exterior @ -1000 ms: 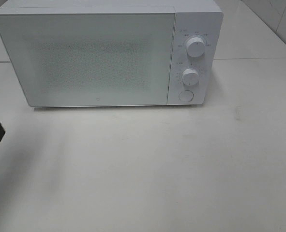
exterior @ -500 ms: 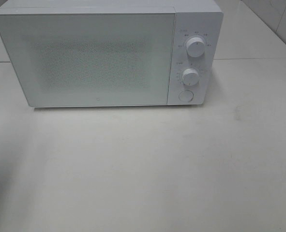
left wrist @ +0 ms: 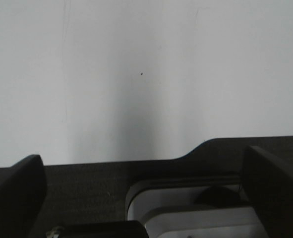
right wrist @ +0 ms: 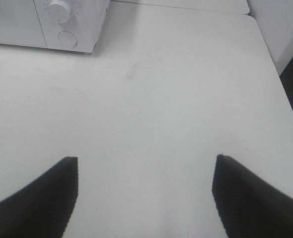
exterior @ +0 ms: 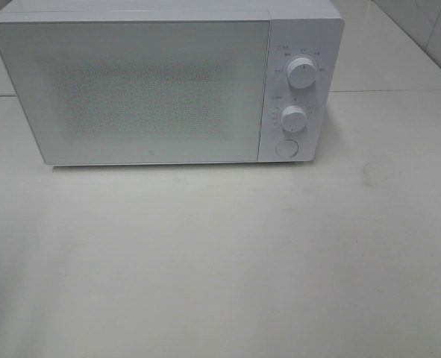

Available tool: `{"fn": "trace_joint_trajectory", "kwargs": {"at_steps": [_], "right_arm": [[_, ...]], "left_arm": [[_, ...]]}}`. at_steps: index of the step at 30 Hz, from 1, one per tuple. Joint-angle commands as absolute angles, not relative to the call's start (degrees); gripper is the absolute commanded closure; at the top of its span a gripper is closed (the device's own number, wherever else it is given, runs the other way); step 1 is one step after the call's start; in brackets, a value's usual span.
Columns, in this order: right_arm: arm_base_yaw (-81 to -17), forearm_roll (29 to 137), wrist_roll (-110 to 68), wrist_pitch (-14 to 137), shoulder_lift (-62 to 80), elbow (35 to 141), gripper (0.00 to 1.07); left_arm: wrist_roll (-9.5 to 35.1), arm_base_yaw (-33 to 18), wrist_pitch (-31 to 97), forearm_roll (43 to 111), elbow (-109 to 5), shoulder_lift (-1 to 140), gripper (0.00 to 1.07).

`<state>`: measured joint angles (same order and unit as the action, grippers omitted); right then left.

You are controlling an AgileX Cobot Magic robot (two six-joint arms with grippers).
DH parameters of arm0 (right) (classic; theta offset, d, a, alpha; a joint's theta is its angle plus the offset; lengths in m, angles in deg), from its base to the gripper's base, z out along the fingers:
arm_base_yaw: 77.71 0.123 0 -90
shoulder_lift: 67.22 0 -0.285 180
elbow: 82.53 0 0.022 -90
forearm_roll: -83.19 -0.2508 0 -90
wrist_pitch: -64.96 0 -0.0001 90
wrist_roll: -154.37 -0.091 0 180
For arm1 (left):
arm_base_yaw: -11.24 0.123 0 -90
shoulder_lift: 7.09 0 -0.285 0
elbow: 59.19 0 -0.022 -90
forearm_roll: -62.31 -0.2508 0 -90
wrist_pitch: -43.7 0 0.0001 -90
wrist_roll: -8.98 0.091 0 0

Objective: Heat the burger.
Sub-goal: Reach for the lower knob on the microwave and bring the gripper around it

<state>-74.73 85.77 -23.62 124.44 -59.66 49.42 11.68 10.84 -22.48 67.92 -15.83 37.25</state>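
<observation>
Change: the dark piece of the left arm that stood at the left edge of the high view a second ago has gone out of that view; the microwave and the table are as they were.
Burger: it shows in no view, and I cannot tell where it is.
Microwave: white, standing at the far side of the table, front turned to the high camera.
Door: shut flat against the body; its speckled pale panel lets nothing of the inside show, so what the microwave holds cannot be told.
Controls: on the strip right of the door, an upper knob, a lower knob under it, and a round button lowest.
Table: white; a faint grey smudge lies right of the microwave's front corner.
Left gripper: out of the high view; in its wrist view both dark fingers stand far apart with nothing between them, above the table's edge, where a dark surface and a white moulded part begin.
Right gripper: out of the high view too; its wrist view has the jaws spread with only table between them, well apart from the microwave, aimed across the table toward the control corner, where one knob and the button show.
</observation>
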Motion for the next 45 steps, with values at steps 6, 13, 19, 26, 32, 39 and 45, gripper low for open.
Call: {"fn": "trace_joint_trajectory", "kwargs": {"at_steps": [6,13,19,26,32,39,45], "right_arm": [[-74.96,85.65,-23.85,124.21,-61.21,49.3,0.33],[-74.96,85.65,-23.85,124.21,-61.21,49.3,0.33],[-74.96,85.65,-23.85,124.21,-61.21,49.3,0.33],[-74.96,85.65,-23.85,124.21,-61.21,49.3,0.33],[-74.96,85.65,-23.85,124.21,-61.21,49.3,0.33],[-74.96,85.65,-23.79,124.21,-60.86,49.3,0.33],[-74.96,85.65,-23.79,124.21,-60.69,49.3,0.33]], "left_arm": [[11.56,10.9,-15.78,67.69,-10.44,24.93,0.04],[11.62,10.9,-15.78,67.46,-10.44,19.77,0.04],[11.62,10.9,-15.78,67.46,-10.44,15.36,0.04],[11.62,10.9,-15.78,67.46,-10.44,5.1,0.04],[11.62,10.9,-15.78,67.46,-10.44,0.52,0.04],[11.68,11.64,-15.72,67.69,-10.44,-1.03,0.04],[11.68,16.28,-15.72,67.64,-10.44,-1.03,0.04]]}}
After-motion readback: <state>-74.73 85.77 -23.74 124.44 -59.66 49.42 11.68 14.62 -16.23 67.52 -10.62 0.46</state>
